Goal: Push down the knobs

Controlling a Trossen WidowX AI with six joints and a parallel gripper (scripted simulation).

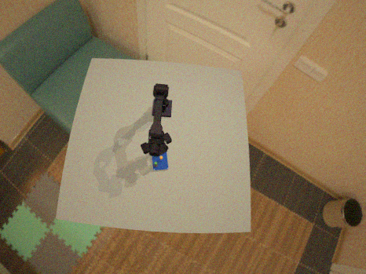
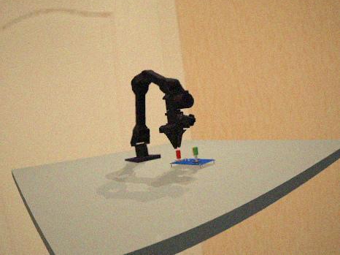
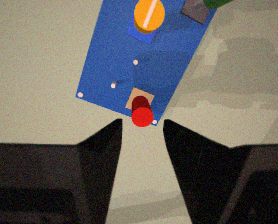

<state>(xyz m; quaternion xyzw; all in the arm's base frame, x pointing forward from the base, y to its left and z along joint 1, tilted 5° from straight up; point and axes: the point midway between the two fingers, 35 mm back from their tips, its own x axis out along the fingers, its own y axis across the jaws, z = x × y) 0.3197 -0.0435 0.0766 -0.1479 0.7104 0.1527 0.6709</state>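
Hovering above the red knob [image 3: 142,116], our fingers are released, grasping nothing. We could bump its potentiometer [image 3: 140,99] off the circuit board [image 3: 115,60] if we push crooked.

Matt blue circuit board [image 3: 120,55], smooth plastic-looking red knob [image 3: 142,116] and orange knob [image 3: 149,15], matt black gripper [image 3: 142,131], flat matt grey table [image 1: 204,110], wood-look floor [image 1: 165,251].
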